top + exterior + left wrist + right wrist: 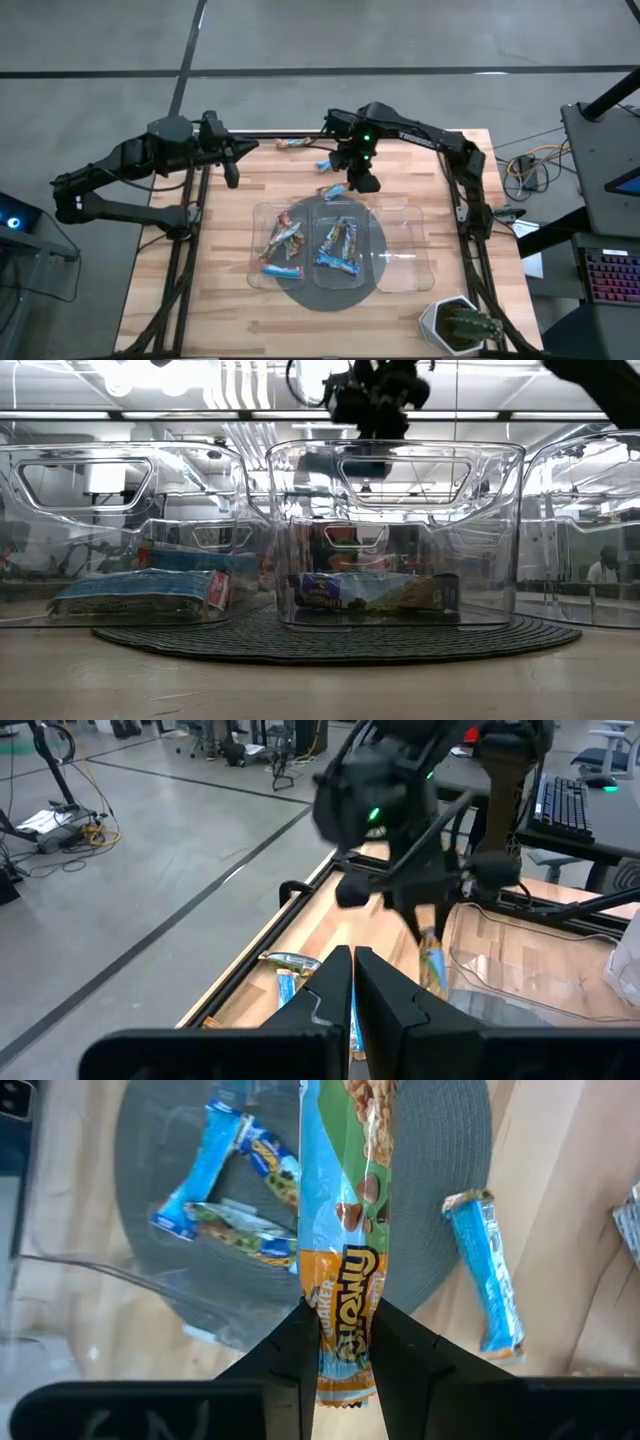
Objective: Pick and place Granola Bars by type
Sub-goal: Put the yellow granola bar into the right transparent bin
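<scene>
The right gripper point(340, 1345) is clamped narrowly on a Quaker Chewy granola bar point(345, 1210), holding it by one end so that most of the wrapper hangs free below the fingers. In the high view this gripper point(362, 183) sits just past the far edge of the middle clear tray point(338, 243), over bare tabletop point(180, 300) at the rim of the dark round mat point(330, 295).

The hold is the main risk. Only the printed orange part near one end is pinched, so the bar could slide out or swing during the carry and catch the tray's tall wall rather than clear it. A release made too early would probably drop it on the rim or outside the tray.

Beneath the gripper, the middle tray already holds a crossed pile of blue bars point(225, 1185); the held bar may land on top of them and lean against the wall. Another blue bar point(485, 1270) lies loose on the wood just beside the gripper, and more loose bars point(325, 165) sit beyond it toward the table's far edge. The left-hand tray point(262, 245) holds mixed red and blue wrappers, and the right-hand tray point(405, 250) looks empty. A potted plant point(460, 325) stands at the near right corner, well apart.

The left gripper point(352, 982) is closed with nothing in it, waiting off to the side by the far left edge.
</scene>
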Action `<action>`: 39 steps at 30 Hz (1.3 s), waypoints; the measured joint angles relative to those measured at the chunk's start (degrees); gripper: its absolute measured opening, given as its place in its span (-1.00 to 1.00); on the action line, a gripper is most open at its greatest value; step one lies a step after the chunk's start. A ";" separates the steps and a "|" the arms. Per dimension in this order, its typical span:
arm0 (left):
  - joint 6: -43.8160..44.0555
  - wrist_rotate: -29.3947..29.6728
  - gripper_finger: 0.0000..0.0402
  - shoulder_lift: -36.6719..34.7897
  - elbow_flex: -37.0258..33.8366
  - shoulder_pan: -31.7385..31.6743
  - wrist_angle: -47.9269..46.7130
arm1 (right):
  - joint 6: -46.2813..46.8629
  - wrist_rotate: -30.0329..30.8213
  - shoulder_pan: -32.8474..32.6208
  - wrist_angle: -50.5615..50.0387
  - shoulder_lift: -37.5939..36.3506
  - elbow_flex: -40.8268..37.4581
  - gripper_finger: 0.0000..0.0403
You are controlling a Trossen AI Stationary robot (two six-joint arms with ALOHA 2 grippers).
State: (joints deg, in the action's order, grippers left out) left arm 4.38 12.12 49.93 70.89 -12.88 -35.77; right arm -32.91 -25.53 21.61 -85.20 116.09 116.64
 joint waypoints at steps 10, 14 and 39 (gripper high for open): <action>0.04 -0.02 -1.00 -0.26 0.00 0.00 0.08 | 11.78 3.17 -4.38 1.67 -16.95 -8.92 -0.67; 0.06 -0.02 -1.00 -0.19 0.00 0.00 0.15 | 17.58 6.48 -7.02 5.67 -25.39 -16.78 -0.67; 0.66 -0.04 -1.00 -0.19 0.00 0.00 0.20 | 45.40 12.26 -19.02 28.93 -50.43 -65.07 -0.66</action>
State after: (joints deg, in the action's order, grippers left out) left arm 5.05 12.08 49.74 70.89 -12.88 -35.57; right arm 12.49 -13.28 2.59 -56.28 65.66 51.57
